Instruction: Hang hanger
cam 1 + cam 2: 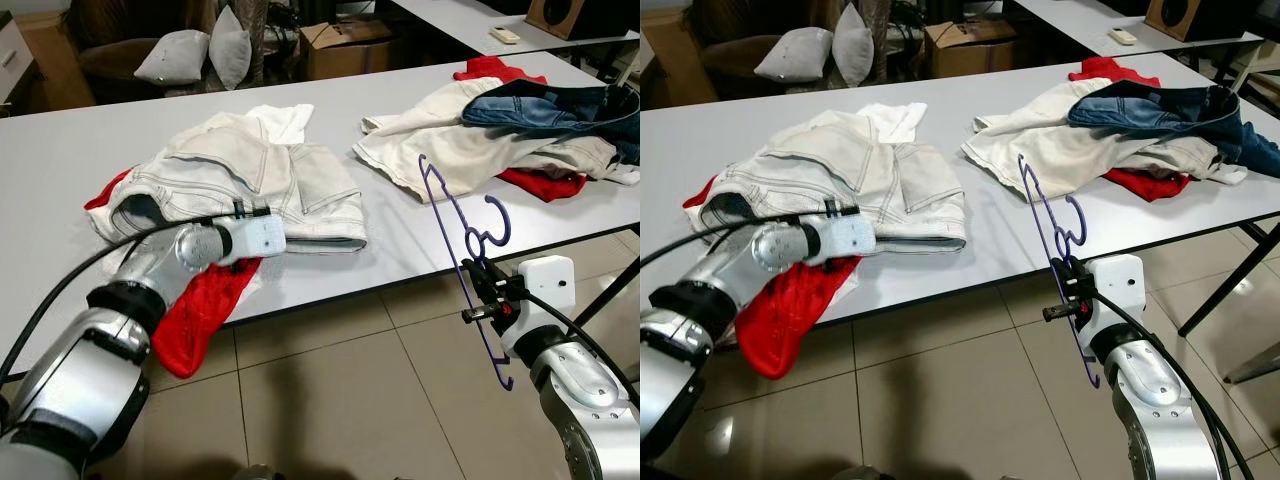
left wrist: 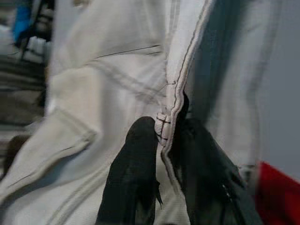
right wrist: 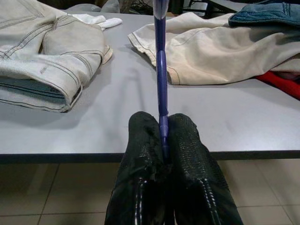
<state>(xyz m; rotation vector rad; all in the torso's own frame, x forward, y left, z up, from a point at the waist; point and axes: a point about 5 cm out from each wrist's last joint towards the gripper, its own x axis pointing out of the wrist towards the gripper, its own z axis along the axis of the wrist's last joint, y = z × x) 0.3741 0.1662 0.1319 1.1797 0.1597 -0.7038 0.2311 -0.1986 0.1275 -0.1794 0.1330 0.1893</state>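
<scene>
Purple hanger [image 1: 465, 260] in right gripper [image 3: 164, 140]; left gripper [image 2: 164, 136] on white jeans [image 1: 250, 175].

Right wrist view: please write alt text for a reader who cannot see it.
Two black fingers clamp a purple hanger that rises straight up before a grey table. White jeans lie to one side, a cream garment to the other.

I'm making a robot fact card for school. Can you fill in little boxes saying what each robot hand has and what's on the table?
left gripper: shut on a seam of the white jeans
right gripper: shut on the purple hanger, held out in front of the table edge
table: grey, with two clothes piles
near pile: white jeans over a red cloth that hangs off the edge
far pile: cream garment, blue jeans, another red garment
</scene>
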